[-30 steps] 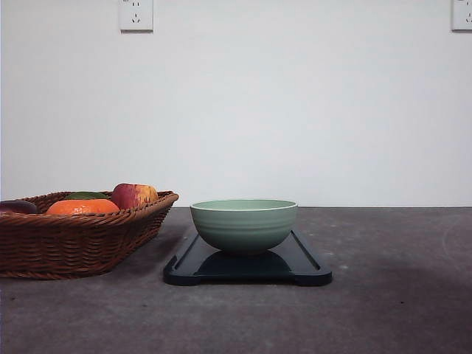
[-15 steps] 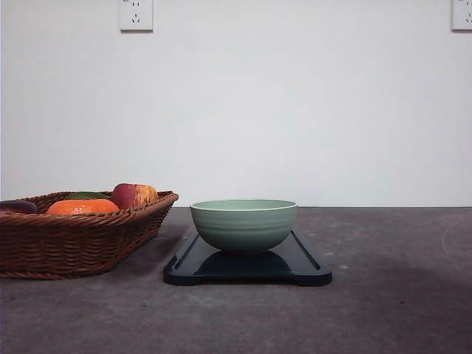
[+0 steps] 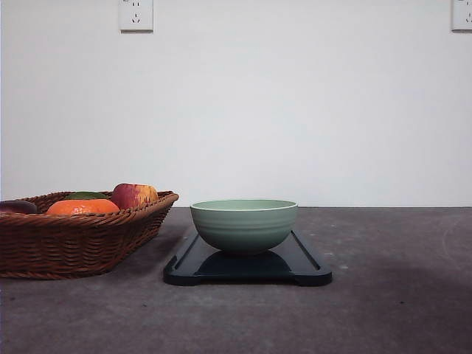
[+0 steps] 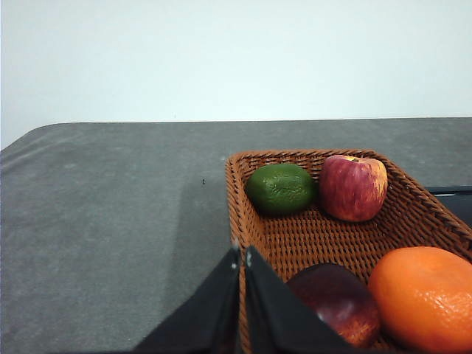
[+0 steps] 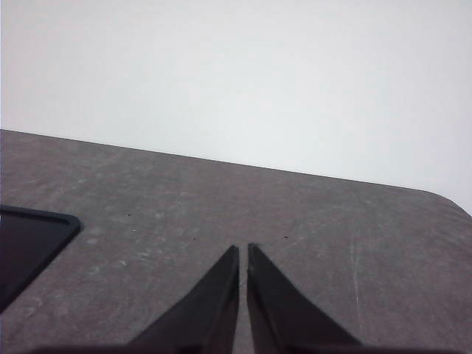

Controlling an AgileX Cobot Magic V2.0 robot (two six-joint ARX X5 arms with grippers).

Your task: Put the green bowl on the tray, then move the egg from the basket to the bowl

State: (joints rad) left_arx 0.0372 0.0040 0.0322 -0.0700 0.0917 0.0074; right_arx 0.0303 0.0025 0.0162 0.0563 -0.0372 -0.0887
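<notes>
While the bowl (image 3: pixel 244 225) sits upright on the tray (image 3: pixel 306 267), the egg (image 4: pixel 335 299), perhaps lying lengthwise, rests just beside the closed, empty left gripper (image 4: pixel 243 258).

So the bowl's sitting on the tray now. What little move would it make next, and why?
Probably the left gripper opens and eases down toward the reddish-brown egg in the basket. The green bowl already rests on the tray, the egg lies just beyond the closed fingertips, and neither gripper holds anything.
</notes>
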